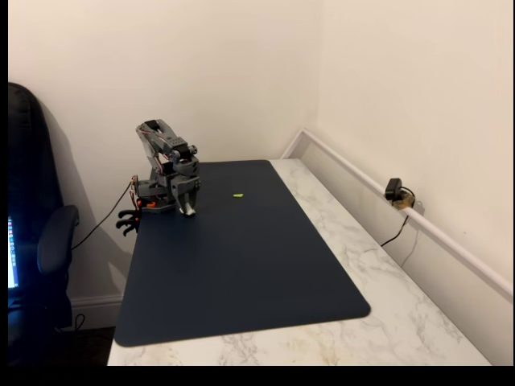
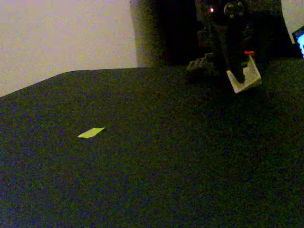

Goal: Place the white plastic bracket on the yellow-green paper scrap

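The white plastic bracket is at the back left of the dark mat, right under the folded arm. My gripper points straight down and is shut on the bracket's top. The bracket's lower edge is at or just above the mat; I cannot tell which. The yellow-green paper scrap lies flat on the mat. In the view from above the table it is a short way right of the gripper and apart from it; in the low view it is far left.
The dark mat covers most of a white marble table. The arm's base is clamped at the mat's back left edge. A small black camera sits on the wall rail at right. An office chair stands at left.
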Robot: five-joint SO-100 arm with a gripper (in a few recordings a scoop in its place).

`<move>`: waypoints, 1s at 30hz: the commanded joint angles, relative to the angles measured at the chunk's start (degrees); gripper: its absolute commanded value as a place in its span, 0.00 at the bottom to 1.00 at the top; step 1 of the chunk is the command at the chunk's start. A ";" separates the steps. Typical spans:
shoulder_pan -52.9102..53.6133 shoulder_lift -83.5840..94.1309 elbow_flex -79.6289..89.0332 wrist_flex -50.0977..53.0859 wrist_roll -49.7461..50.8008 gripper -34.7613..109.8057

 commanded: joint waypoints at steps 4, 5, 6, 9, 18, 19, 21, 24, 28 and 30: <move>3.52 -3.08 -4.57 1.85 -5.54 0.24; 4.22 -4.39 -6.15 2.20 -6.86 0.24; 5.01 -5.80 -7.82 2.46 -8.26 0.24; 7.38 -10.37 -13.71 3.69 -12.48 0.24; 16.26 -19.69 -33.05 8.35 -28.74 0.24; 17.31 -19.69 -34.54 8.79 -30.50 0.24; 19.69 -19.51 -37.79 9.49 -34.10 0.24; 24.08 -19.78 -43.15 10.63 -39.90 0.24; 30.85 -21.97 -49.04 11.43 -46.76 0.24; 34.63 -23.20 -50.98 10.99 -49.75 0.24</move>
